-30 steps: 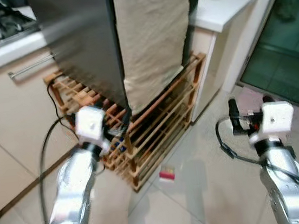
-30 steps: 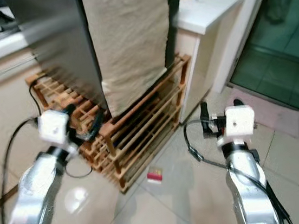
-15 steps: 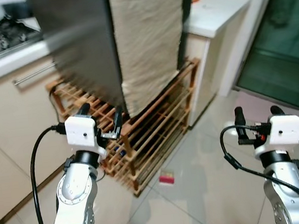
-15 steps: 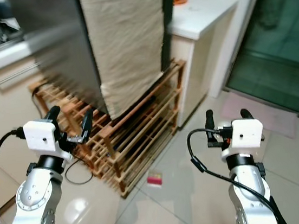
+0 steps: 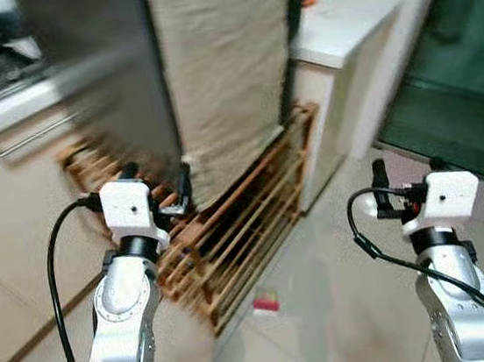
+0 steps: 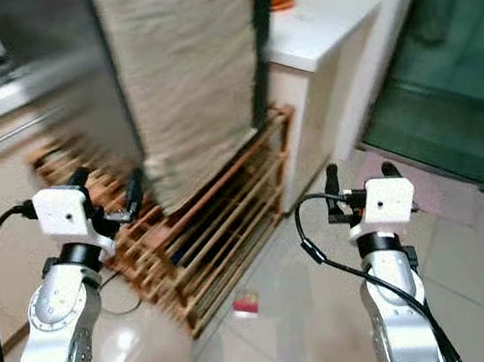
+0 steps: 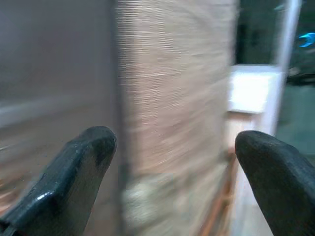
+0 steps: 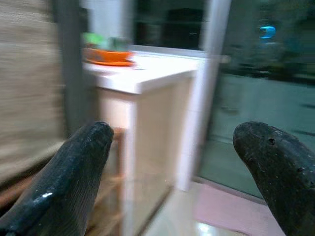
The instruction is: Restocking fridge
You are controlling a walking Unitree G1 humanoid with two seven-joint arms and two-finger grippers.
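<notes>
The fridge point(image 5: 95, 66), a tall grey cabinet with a beige cloth point(image 5: 224, 68) draped down its front, stands at the far side on a wooden slatted rack point(image 5: 231, 235). Its door looks closed. The left gripper point(image 5: 156, 184) is raised near the fridge's lower edge, jaws spread and empty; the right gripper point(image 6: 357, 186) is raised to the right, also spread and empty (nothing to stock is in hand). Restocking seems barely begun: opening and loading remain.
</notes>
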